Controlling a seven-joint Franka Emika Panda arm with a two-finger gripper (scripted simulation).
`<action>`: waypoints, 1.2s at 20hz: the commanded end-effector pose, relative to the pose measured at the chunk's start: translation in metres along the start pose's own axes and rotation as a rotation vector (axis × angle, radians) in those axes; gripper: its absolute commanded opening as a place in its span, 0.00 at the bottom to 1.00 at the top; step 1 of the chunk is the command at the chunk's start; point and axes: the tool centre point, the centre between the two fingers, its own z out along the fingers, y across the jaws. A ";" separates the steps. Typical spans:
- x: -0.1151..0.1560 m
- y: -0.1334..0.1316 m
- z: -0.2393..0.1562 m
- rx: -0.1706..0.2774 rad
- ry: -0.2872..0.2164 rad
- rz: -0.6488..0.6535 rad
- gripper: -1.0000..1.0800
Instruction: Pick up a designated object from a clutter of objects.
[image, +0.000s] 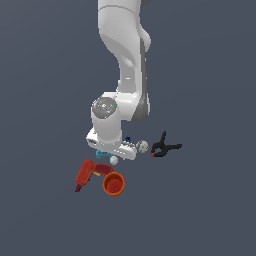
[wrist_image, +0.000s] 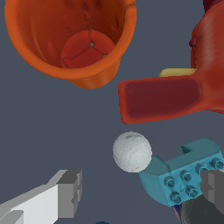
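Orange cup (wrist_image: 72, 41), upright on the bench (image: 210, 210), holds nothing. Jaws (wrist_image: 142, 190) spread wide, gripping nothing, short of the pale ball (wrist_image: 132, 151). Teal block (wrist_image: 186, 177) partly hidden; red drill (wrist_image: 175, 92) cut off.

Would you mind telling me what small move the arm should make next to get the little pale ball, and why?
Probably shift slightly toward the small pale white dimpled ball before lowering. The wrist view shows the open gripper with the ball beyond its fingers, not between them, and a teal studded block touching the ball beside one fingertip.
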 end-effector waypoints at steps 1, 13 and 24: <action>0.000 0.001 0.006 0.000 0.002 0.009 0.96; -0.001 0.001 0.033 0.000 0.001 0.009 0.96; 0.000 0.001 0.057 0.000 0.002 0.010 0.00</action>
